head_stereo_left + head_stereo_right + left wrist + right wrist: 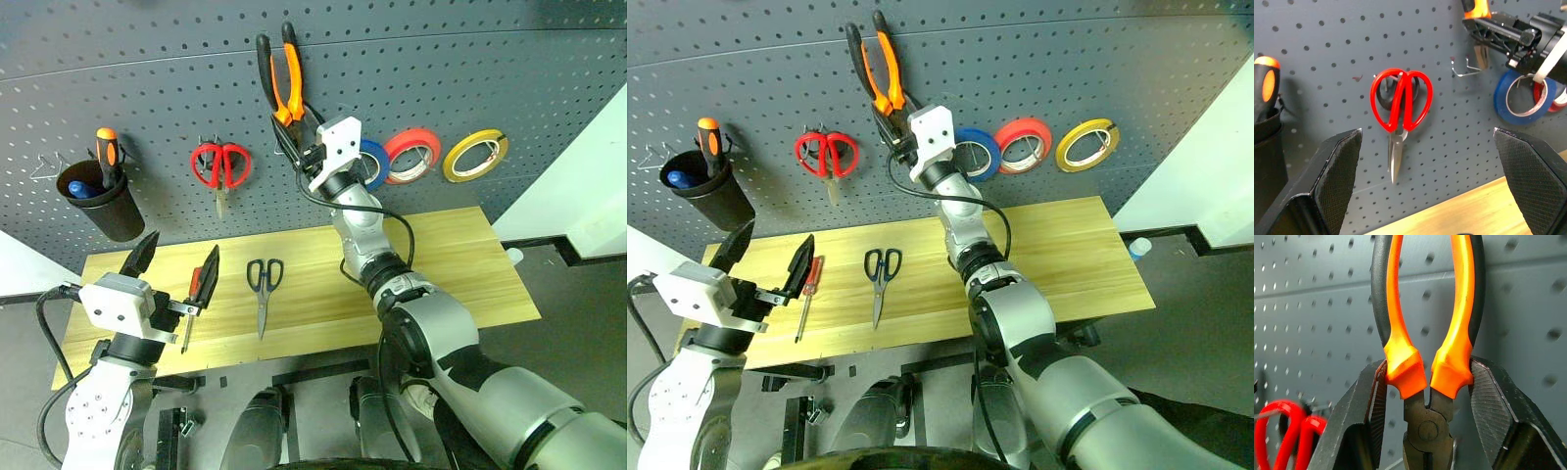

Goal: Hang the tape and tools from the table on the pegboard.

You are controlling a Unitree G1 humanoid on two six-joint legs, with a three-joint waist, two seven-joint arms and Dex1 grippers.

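My right gripper [294,135] is raised in front of the pegboard [147,88] and shut on the orange-and-black pliers [282,83], gripping them just above the pivot with the handles pointing up. I cannot tell whether the pliers touch the board. The yellow tape [475,155] hangs on the pegboard at the right. On the table [460,264] lie the dark-handled scissors [263,282] and the red-handled screwdriver [809,286]. My left gripper [181,251] is open and empty, hovering over the table's left part, well above the tabletop.
Red-handled scissors [220,164], a blue roll [374,163] and a red roll [411,154] hang on the board. A black cup [103,204] holding an orange-handled screwdriver [108,152] hangs at the left. A bare metal hook [1465,71] sticks out near the pliers.
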